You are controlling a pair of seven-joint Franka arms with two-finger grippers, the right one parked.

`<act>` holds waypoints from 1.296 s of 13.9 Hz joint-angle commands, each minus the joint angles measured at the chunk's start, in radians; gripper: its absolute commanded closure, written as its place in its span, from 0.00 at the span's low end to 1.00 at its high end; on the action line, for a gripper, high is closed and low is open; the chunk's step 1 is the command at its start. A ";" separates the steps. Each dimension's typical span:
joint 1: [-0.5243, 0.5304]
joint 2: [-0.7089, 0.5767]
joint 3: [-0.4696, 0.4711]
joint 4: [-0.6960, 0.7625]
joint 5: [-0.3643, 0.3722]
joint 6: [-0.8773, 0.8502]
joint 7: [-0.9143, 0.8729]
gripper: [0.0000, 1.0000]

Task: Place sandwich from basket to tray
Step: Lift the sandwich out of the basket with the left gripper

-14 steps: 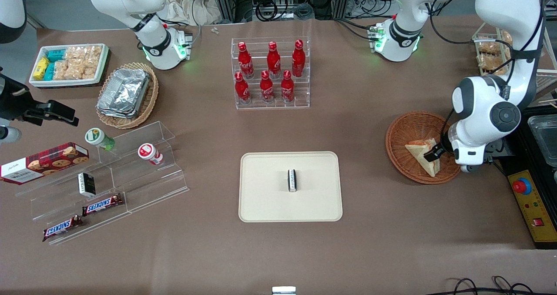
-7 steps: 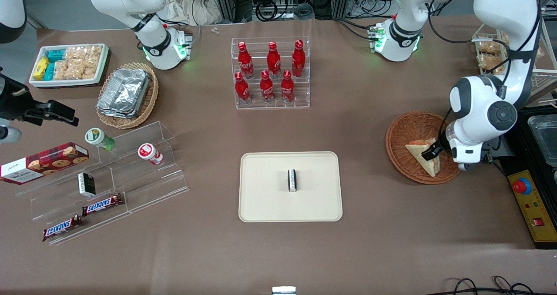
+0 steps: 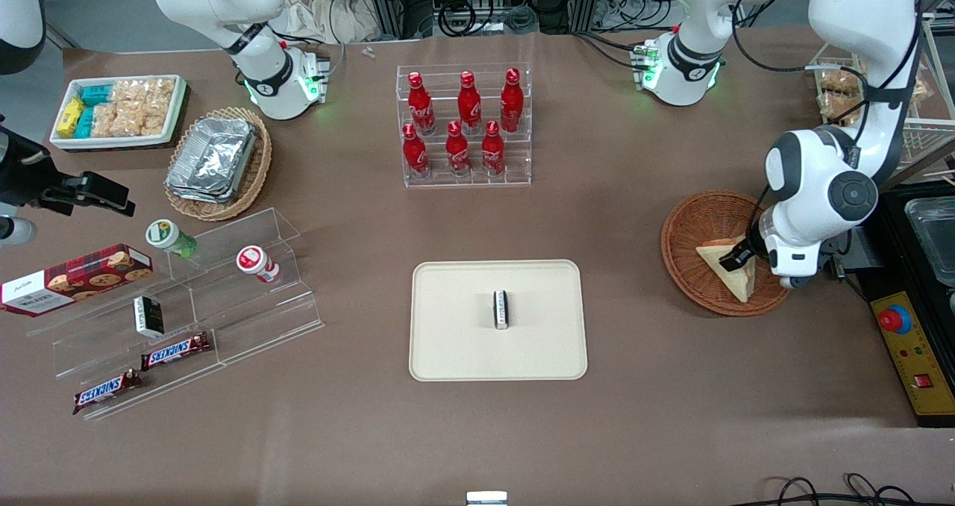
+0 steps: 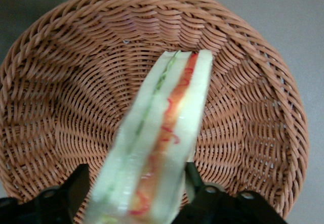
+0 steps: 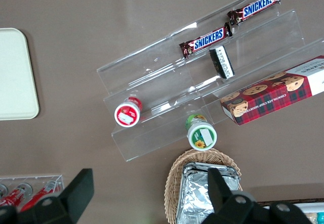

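Note:
The sandwich (image 3: 727, 269), a pale cream wedge with an orange-red stripe, is over the reddish-brown wicker basket (image 3: 690, 226) toward the working arm's end of the table. My left gripper (image 3: 736, 258) is closing on the sandwich. In the left wrist view the sandwich (image 4: 164, 133) stands on edge between the two black fingers (image 4: 76, 186), with the gripper (image 4: 135, 193) above the basket's woven floor (image 4: 66, 97). The cream-beige tray (image 3: 455, 304) lies at mid-table, nearer the front camera, with a small black-and-white packet (image 3: 501, 309) on it.
A clear rack of red bottles (image 3: 464, 125) stands farther from the camera than the tray. A yellow control box with a red button (image 3: 906, 349) sits beside the basket at the table's end. Clear shelves with snacks (image 3: 186, 297), a foil-tray basket (image 3: 218, 161) and a white snack bin (image 3: 119, 110) lie toward the parked arm's end.
My left gripper and the arm's wrist have shifted slightly away from the front camera and downward, with the sandwich between the fingers. Nothing else has moved.

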 commanded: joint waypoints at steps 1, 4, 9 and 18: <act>-0.009 -0.034 -0.005 -0.007 0.017 -0.009 0.012 1.00; -0.010 -0.056 -0.006 0.087 0.017 -0.167 0.026 1.00; -0.010 -0.086 -0.031 0.449 0.014 -0.618 0.142 1.00; -0.171 0.062 -0.184 0.852 0.125 -0.794 0.198 1.00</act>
